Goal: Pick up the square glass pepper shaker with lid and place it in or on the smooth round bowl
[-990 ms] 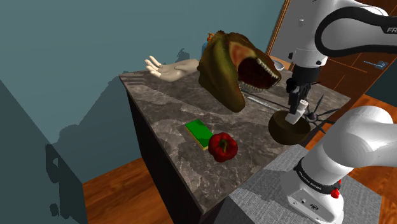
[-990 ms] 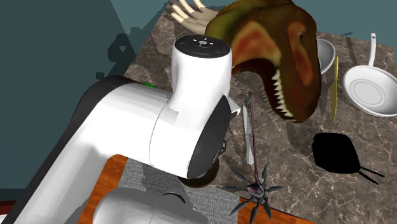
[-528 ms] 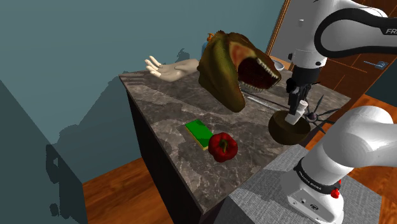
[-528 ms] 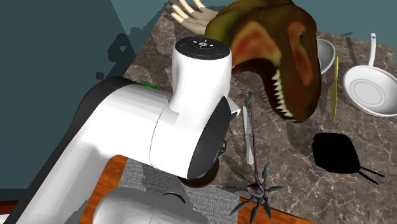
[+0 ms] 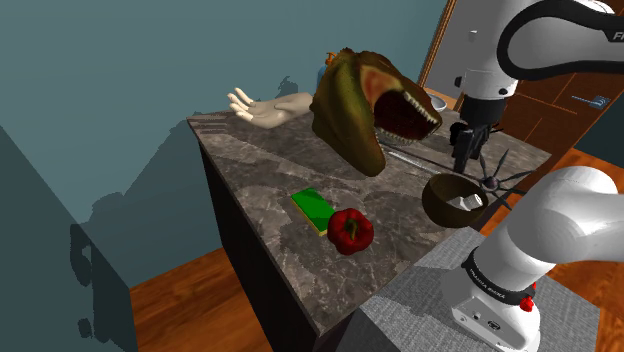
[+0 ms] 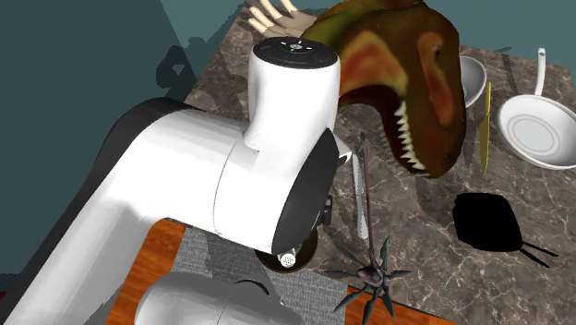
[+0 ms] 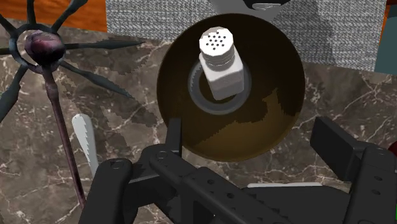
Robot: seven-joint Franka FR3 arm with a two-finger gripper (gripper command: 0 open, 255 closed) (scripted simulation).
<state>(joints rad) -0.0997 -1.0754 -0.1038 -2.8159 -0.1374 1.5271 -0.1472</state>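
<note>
One shaker point(image 7: 221, 70) in one bowl point(image 7: 278, 71)

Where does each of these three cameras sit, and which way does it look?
Shoulder view: beside the stand, slightly behind it, looking down across the marble counter; the white arm rises at its right.
Second exterior view: above the stand's side, looking down past the arm's bulk at the dinosaur head.
Wrist view: on the hand, looking down into the brown bowl holding the white shaker; the open gripper shows.
Shared: shoulder and wrist views both show the shaker in the bowl.
</note>
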